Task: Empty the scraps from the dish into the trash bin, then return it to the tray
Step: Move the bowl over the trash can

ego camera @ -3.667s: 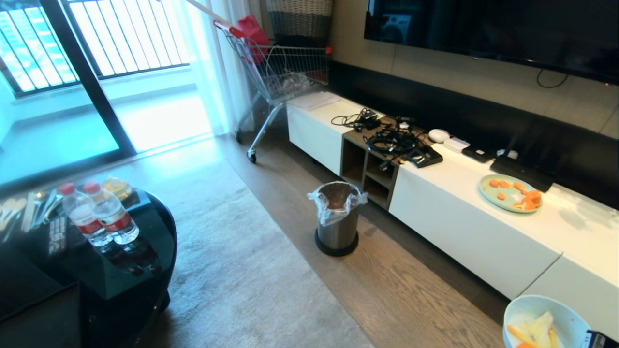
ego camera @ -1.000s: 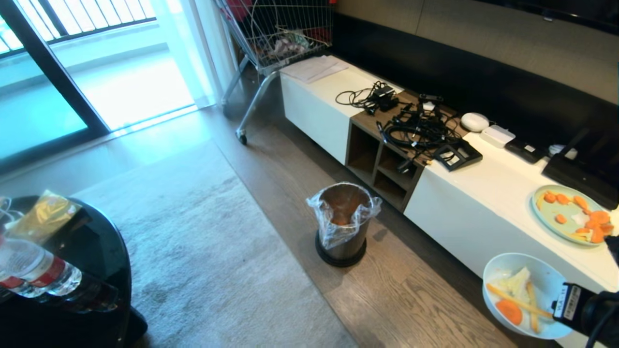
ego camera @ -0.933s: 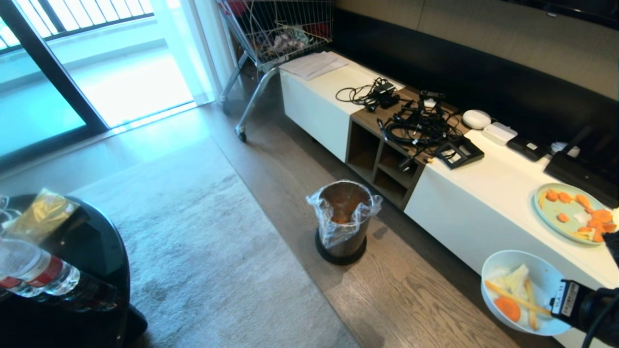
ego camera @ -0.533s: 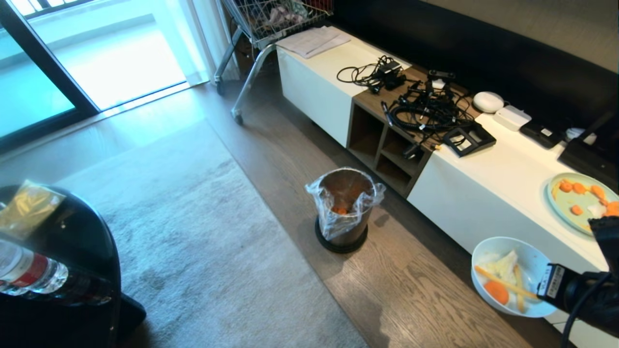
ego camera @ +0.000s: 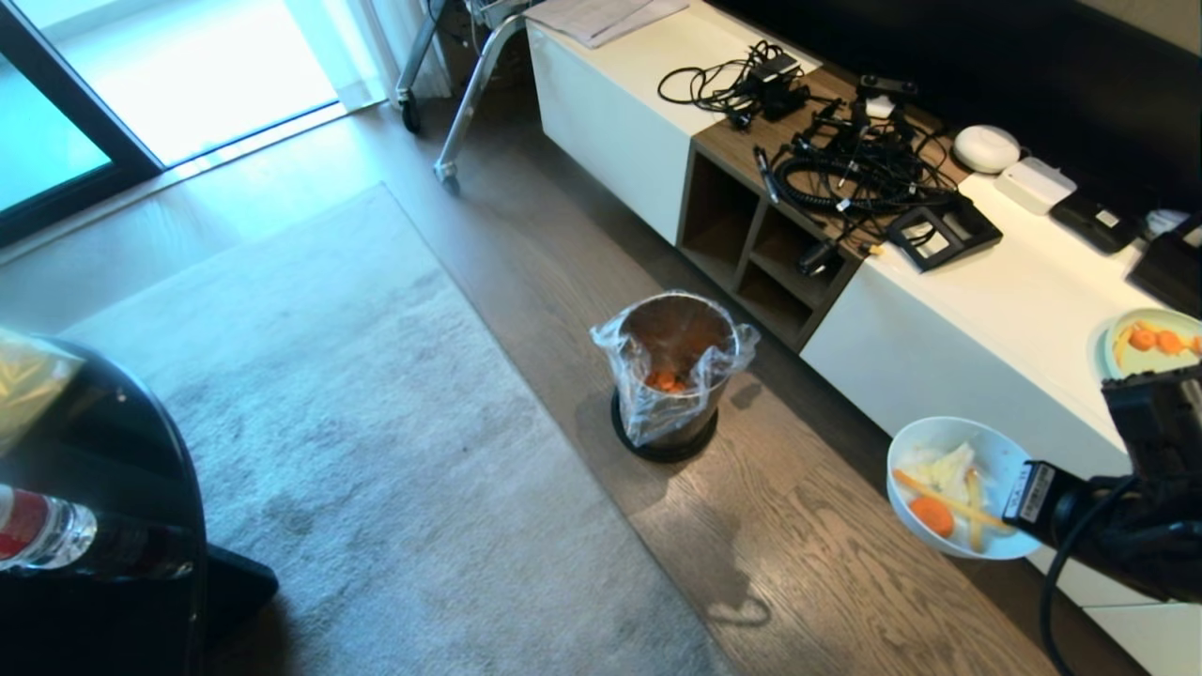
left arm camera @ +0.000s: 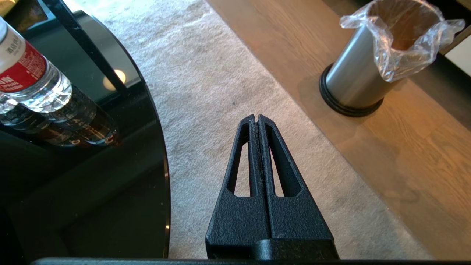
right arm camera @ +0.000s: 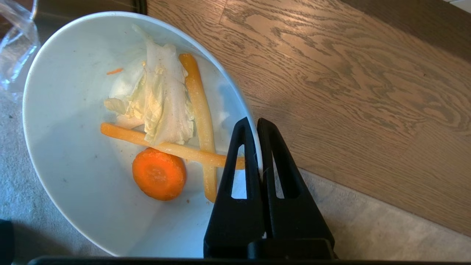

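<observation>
The dish [ego camera: 997, 449], a white bowl, hangs over the wood floor to the right of the trash bin [ego camera: 669, 413]. My right gripper [ego camera: 1012, 502] is shut on its rim, one finger inside and one outside [right arm camera: 254, 123]. The dish [right arm camera: 66, 154] holds the scraps [right arm camera: 162, 110]: a carrot round, orange strips and a pale leaf. They also show in the head view as scraps [ego camera: 939, 488]. The steel bin has a clear liner and orange bits inside. My left gripper [left arm camera: 256, 117] is shut and empty over the rug, with the bin [left arm camera: 353, 84] ahead of it. The tray is out of view.
A white low cabinet [ego camera: 977, 310] runs along the right, with tangled cables [ego camera: 845, 169] and a pale-green plate [ego camera: 1150, 343] of orange pieces. A black glass table [ego camera: 113, 488] with a water bottle [ego camera: 38, 526] stands at the left. A grey rug [ego camera: 376, 422] covers the floor.
The whole head view has shifted as the camera tipped down. My right gripper has carried the dish a little nearer to the trash bin. The left gripper has moved level.
</observation>
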Available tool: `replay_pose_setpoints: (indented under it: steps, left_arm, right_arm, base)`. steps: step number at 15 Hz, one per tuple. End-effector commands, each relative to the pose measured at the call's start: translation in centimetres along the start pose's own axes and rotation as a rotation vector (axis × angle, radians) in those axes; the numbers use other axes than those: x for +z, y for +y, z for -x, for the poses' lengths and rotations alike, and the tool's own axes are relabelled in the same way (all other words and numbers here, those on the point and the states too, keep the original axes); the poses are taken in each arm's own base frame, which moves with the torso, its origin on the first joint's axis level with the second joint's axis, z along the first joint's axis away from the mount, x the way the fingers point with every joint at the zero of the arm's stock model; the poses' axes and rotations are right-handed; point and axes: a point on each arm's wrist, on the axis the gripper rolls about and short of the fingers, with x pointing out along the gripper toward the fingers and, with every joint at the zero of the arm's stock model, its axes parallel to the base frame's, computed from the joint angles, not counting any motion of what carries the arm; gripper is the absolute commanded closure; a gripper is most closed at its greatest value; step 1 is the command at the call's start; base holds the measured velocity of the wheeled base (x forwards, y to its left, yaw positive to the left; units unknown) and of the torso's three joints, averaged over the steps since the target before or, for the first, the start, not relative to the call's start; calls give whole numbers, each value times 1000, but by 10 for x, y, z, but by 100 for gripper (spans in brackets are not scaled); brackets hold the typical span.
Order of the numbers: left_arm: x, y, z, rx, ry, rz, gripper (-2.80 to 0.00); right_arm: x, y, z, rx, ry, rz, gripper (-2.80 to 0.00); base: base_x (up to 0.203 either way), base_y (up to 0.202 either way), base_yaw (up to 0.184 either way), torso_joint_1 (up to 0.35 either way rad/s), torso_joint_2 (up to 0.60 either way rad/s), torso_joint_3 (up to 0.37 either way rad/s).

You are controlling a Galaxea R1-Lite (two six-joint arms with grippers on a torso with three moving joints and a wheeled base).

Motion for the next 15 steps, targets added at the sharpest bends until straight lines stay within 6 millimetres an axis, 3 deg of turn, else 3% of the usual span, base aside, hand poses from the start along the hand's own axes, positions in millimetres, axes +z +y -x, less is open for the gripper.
replay_pose_setpoints:
  steps: [1,15]
  left_arm:
    - [0,0,0,0,-1,1,0]
    - [0,0,0,0,-1,1,0]
  right_arm:
    - [1,2,-4,-9,6,0,0]
    - [2,7,-10,8,-13,4,0]
  base:
    - [0,0,0,7,2,-198]
    - [0,0,0,3,2,-196]
